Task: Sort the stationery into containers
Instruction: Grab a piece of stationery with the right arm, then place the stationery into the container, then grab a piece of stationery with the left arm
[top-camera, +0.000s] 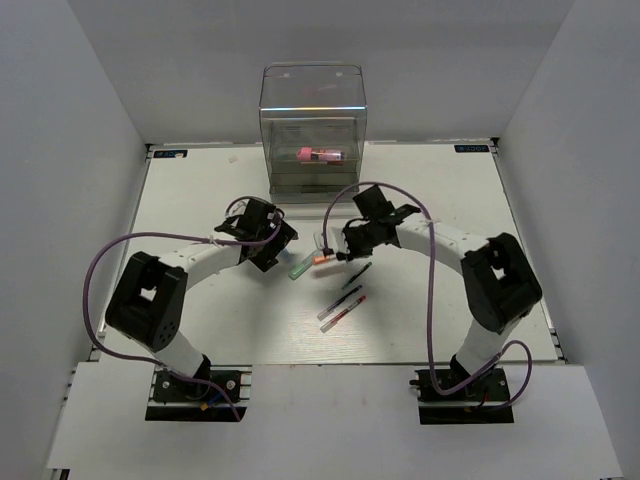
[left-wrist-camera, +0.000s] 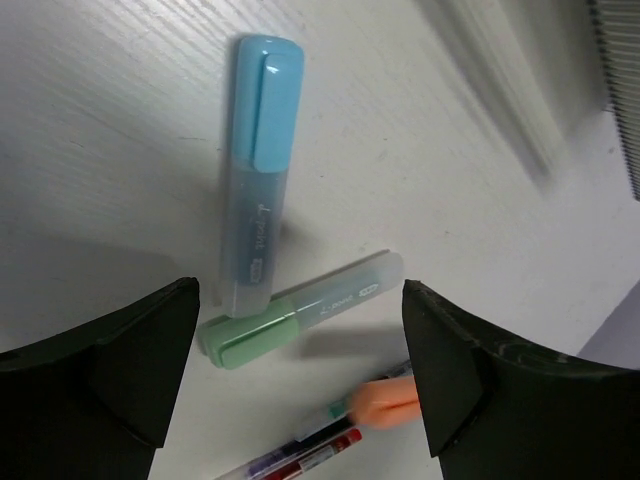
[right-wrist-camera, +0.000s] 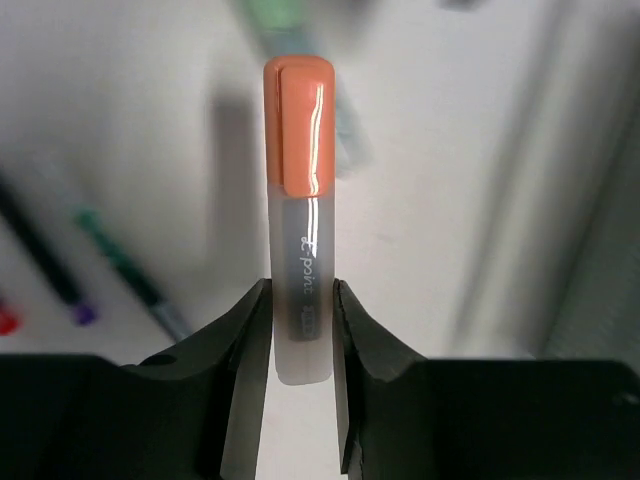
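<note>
And the right gripper (right-wrist-camera: 302, 300) pinches the orange highlighter (right-wrist-camera: 300, 150) by its grey barrel, seemingly bound for the clear cabinet (top-camera: 312, 100), while the left gripper (left-wrist-camera: 300, 300) gapes empty above the blue highlighter (left-wrist-camera: 260, 150).

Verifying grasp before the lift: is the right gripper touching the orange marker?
Touching. Right wrist view: the right gripper clamps the orange marker by its grey barrel, both fingers flush against it, no gap.
</note>
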